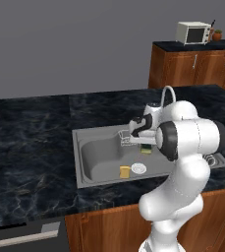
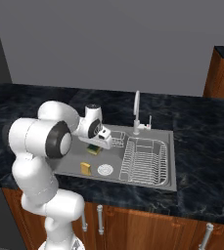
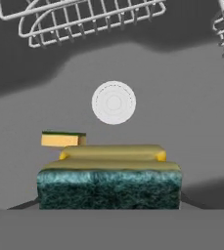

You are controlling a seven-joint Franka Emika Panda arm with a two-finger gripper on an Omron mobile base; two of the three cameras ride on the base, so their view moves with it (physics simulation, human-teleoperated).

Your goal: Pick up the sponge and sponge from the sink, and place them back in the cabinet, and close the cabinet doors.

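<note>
Dark two-finger gripper [image 3: 109, 207] tips hidden behind green-faced yellow sponge [image 3: 109, 180]. White robot arm [image 1: 190, 140] covers right side of grey steel sink [image 1: 92, 184] in left base view. Second small yellow sponge [image 1: 125, 172] near drain, green face too small to tell.

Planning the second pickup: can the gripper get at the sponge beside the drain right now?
Probably not yet: the gripper is shut on one sponge. The other sponge lies uncovered beside the drain.
</note>
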